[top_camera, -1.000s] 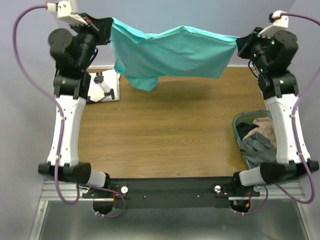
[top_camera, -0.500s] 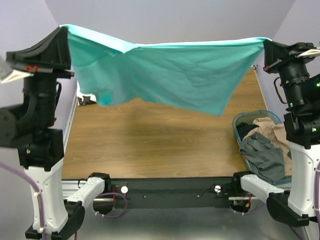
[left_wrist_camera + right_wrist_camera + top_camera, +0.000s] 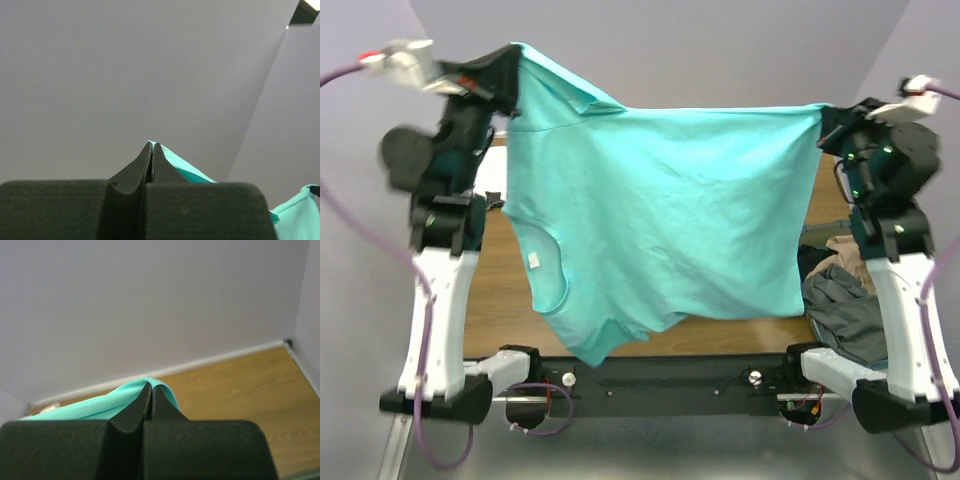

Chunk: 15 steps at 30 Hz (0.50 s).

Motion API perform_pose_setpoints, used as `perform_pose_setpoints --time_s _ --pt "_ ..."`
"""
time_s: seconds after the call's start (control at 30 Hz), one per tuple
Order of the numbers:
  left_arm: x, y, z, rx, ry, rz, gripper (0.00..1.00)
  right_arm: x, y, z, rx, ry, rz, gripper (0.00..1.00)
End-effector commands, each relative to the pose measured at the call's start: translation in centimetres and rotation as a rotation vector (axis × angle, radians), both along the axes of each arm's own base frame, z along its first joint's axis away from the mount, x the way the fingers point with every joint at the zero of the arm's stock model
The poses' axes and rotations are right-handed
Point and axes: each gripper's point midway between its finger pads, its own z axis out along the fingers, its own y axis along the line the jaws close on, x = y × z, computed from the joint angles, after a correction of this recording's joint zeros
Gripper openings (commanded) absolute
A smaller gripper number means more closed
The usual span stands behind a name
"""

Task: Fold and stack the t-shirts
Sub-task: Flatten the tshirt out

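From the top camera, the turquoise t-shirt point(image 3: 660, 210) hangs spread in the air between the two arms, well above the wooden table point(image 3: 492, 280). The left gripper point(image 3: 510, 58) is clenched on one upper corner at the far left, and the right gripper point(image 3: 823, 115) is clenched on the opposite upper corner at the far right. The top edge runs between them, higher on the left side. The cloth drapes down toward the near edge and covers most of the tabletop from view. The neck opening lies on the left side, with a small white label point(image 3: 533, 260) just beside it, and the lowest fold dangles near the black base rail point(image 3: 660, 378). At the right, beside the right arm, sits a heap of grey and tan clothes point(image 3: 842, 295); it may lie in a basket, but the rim is too hidden to be sure.

From the left wrist camera, the left gripper's two dark fingers point(image 3: 135, 167) are pressed together with a thin edge of the turquoise cloth point(image 3: 182, 169) nipped at their tips. A plain grey wall point(image 3: 125, 75) fills the rest.

From the right wrist camera, the right gripper's fingers point(image 3: 135, 410) are likewise pressed tight, with a fold of the shirt point(image 3: 100, 407) caught between the tips and trailing away to the left. The table point(image 3: 240, 385) and the wall's pale base strip point(image 3: 215, 360) lie beyond.
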Motion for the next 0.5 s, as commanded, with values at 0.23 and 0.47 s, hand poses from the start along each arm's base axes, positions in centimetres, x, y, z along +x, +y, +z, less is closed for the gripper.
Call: perform_pose_setpoints --time_s 0.23,0.47 --pt "26.8 -7.5 -25.1 0.183 0.571 -0.218 0.47 16.8 -1.6 -24.9 -0.122 0.447 -0.164 0.03" --pt "31.5 -9.7 -33.4 0.162 0.745 -0.246 0.80 24.2 1.5 -29.1 -0.152 0.500 0.007 0.88"
